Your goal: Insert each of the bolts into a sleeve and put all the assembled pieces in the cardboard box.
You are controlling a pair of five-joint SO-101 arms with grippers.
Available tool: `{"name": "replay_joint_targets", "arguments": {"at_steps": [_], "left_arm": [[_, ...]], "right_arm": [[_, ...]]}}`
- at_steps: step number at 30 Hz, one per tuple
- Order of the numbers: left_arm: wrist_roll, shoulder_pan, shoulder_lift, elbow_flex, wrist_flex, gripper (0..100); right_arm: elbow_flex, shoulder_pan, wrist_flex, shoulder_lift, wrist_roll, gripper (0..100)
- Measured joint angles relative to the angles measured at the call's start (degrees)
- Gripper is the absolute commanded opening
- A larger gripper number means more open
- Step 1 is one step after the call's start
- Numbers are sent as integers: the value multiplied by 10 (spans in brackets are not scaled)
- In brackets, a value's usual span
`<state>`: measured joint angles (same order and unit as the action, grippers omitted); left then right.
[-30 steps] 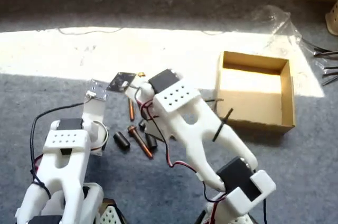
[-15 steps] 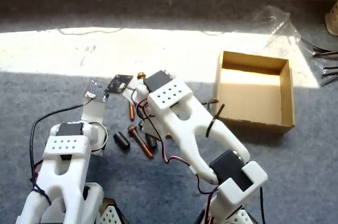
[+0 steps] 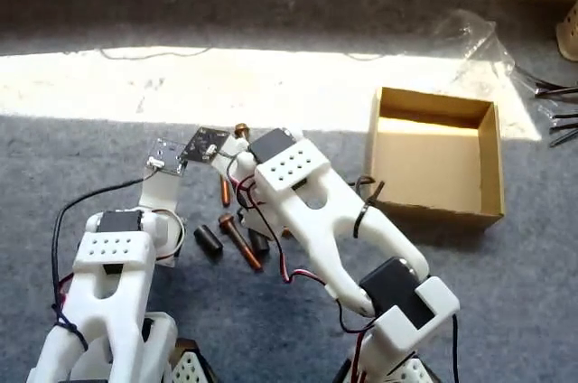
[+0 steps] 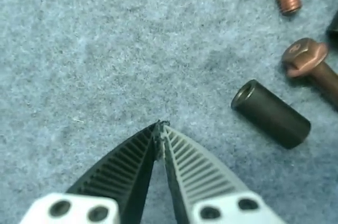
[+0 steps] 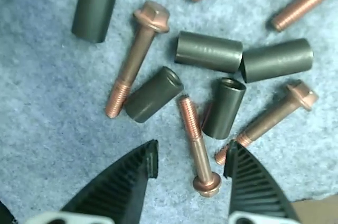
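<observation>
Left end effector [image 4: 160,126] closed tip to tip; right end effector [image 5: 191,161] spread open.
High view: brown open-topped cardboard box [image 3: 435,206] on the grey carpeted tabletop [image 3: 506,293], well apart from loose copper-coloured flanged bolts [image 3: 242,240] and black cylindrical sleeves [image 3: 208,239]. Left wrist view: one sleeve [image 4: 270,113] lies near the closed tips. Right wrist view: open jaws straddle one bolt [image 5: 195,139].

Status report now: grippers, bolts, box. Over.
Left gripper shut, empty, beside a sleeve. Right gripper open above loose bolts and sleeves, none joined. Cardboard box empty.
</observation>
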<state>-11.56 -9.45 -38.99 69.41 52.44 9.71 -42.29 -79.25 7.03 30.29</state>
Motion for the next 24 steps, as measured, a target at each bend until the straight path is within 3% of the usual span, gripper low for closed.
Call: {"name": "replay_joint_targets", "arguments": {"at_steps": [24], "left_arm": [[1, -1, 1, 7, -3, 8]], "right_arm": [[40, 14, 114, 56, 16, 195]]}}
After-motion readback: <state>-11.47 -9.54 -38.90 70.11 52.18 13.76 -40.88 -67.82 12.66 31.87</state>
